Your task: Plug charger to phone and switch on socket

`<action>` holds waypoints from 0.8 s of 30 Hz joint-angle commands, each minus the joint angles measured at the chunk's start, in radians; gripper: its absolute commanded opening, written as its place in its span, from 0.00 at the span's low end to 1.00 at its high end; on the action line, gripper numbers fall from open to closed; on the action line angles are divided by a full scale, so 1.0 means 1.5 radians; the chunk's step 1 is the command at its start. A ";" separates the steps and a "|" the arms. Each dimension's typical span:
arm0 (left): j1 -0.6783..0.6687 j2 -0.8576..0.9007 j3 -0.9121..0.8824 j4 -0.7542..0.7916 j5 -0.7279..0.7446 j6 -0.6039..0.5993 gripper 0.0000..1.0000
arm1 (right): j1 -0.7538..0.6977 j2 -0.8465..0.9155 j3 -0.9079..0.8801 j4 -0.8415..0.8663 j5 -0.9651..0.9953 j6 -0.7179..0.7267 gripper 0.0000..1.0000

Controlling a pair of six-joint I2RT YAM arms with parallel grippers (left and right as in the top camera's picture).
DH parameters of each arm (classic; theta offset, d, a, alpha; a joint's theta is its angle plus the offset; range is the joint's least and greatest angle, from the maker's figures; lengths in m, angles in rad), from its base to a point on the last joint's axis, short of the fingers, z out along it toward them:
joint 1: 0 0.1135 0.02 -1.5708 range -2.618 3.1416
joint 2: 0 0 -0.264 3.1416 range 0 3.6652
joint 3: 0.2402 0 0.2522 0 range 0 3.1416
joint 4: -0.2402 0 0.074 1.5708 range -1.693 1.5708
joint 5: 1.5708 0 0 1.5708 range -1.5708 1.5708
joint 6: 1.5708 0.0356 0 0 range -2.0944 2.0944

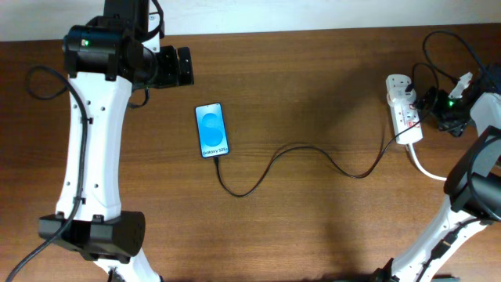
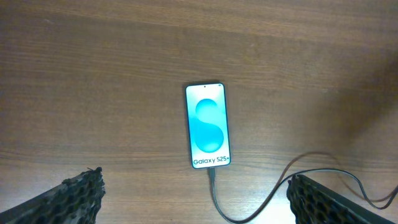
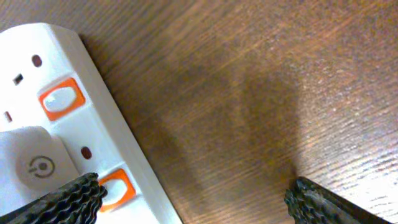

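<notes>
The phone (image 1: 211, 130) lies flat on the wooden table with its blue screen lit; it also shows in the left wrist view (image 2: 208, 126). The thin black charger cable (image 1: 313, 151) has its connector tip in the phone's bottom edge (image 2: 212, 176) and runs right to the white socket (image 1: 405, 110). My left gripper (image 1: 184, 66) is open and empty, hovering above the phone (image 2: 196, 199). My right gripper (image 1: 429, 102) is open at the socket's right side. In the right wrist view (image 3: 193, 199) its left fingertip is at an orange-red switch (image 3: 117, 186) on the socket (image 3: 99, 118).
A white plug with a power symbol (image 3: 31, 165) sits in the socket beside a second switch (image 3: 61, 98). The thick white cord (image 1: 427, 168) leaves the socket's near end. Other black wires (image 1: 446, 47) loop at the far right. The table (image 1: 313, 78) is brown wood.
</notes>
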 commanded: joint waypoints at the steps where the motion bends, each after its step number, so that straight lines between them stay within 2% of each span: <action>1: 0.001 -0.022 0.005 -0.001 0.003 0.006 0.99 | 0.015 0.036 0.002 -0.001 -0.001 -0.002 0.98; 24: 0.001 -0.022 0.005 -0.009 0.003 0.006 0.99 | 0.018 0.036 0.002 -0.058 0.001 -0.002 0.98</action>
